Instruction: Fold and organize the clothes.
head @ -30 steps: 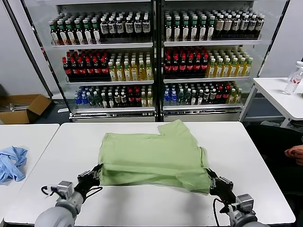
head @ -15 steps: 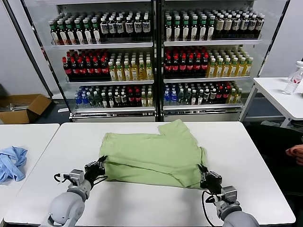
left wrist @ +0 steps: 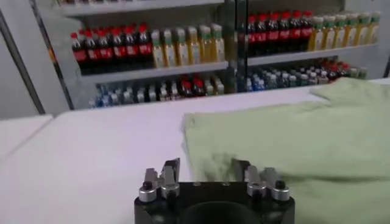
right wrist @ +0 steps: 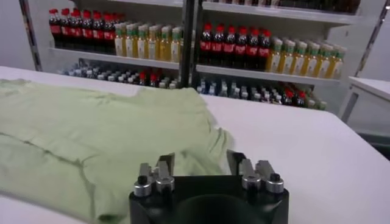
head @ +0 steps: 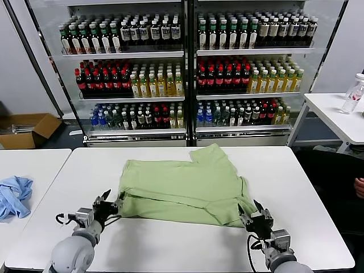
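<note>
Green thin cloth, the shirt (head: 182, 190) lies spread on the white table (head: 296, 187), its near edge doubled back over itself into a flat band. It sits just ahead of both grippers, between them, and stretches away toward the drinks cooler (head: 187, 68).

The left gripper (head: 108, 203) rests low at the shirt's near left corner with its fingers spread and nothing between them; in the left wrist view the cloth edge lies just past the fingertips (left wrist: 172, 169), apart from them. The right gripper (head: 254, 215) is at the near right corner, fingers likewise parted and empty. There the hem seems to lie just in front of, perhaps brushing, the fingertips (right wrist: 163, 164); the angle leaves that unsure.

One fold looks laid down: the lower part of the shirt is turned up over the body. A sleeve and the far part remain spread flat beyond both grippers, so the bundle is far from compact. I judge the task roughly a third done, with the side folds and final tidying left. A blue cloth (head: 14, 196) lies well off to the left gripper's outer side, on the next table.
</note>
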`<act>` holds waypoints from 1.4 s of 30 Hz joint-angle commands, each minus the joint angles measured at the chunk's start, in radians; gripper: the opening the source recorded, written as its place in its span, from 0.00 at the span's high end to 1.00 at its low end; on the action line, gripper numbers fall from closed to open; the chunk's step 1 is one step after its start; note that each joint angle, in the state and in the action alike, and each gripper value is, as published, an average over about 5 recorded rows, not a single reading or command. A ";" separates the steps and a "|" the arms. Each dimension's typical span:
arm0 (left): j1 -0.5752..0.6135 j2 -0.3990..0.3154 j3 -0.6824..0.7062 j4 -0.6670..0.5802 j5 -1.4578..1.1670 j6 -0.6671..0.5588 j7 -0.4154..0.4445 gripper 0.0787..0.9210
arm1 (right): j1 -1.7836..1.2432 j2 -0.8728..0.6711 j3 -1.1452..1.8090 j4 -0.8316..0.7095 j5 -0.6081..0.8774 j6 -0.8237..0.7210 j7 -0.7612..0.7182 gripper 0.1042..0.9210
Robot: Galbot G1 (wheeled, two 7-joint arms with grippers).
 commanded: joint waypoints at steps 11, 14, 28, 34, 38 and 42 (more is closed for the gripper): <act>0.093 0.009 -0.022 -0.061 -0.081 0.124 -0.065 0.19 | -0.012 0.037 -0.024 -0.047 0.052 -0.021 0.029 0.33; 0.086 0.006 -0.017 -0.059 -0.093 0.125 -0.054 0.29 | -0.011 0.038 -0.024 -0.048 0.057 -0.021 0.027 0.43; 0.133 0.010 -0.026 -0.123 -0.114 0.106 -0.007 0.77 | -0.041 0.025 0.019 0.012 0.089 -0.029 0.013 0.91; 0.372 0.059 -0.164 -0.324 -0.141 0.114 0.010 0.96 | -0.255 -0.026 0.146 0.201 0.096 -0.026 -0.031 0.98; 0.518 0.070 -0.234 -0.383 -0.122 0.114 0.023 0.99 | -0.390 -0.026 0.150 0.252 0.012 0.010 -0.036 0.98; 0.582 0.068 -0.264 -0.412 -0.098 0.116 0.022 0.99 | -0.452 -0.016 0.137 0.277 -0.044 0.033 -0.032 0.98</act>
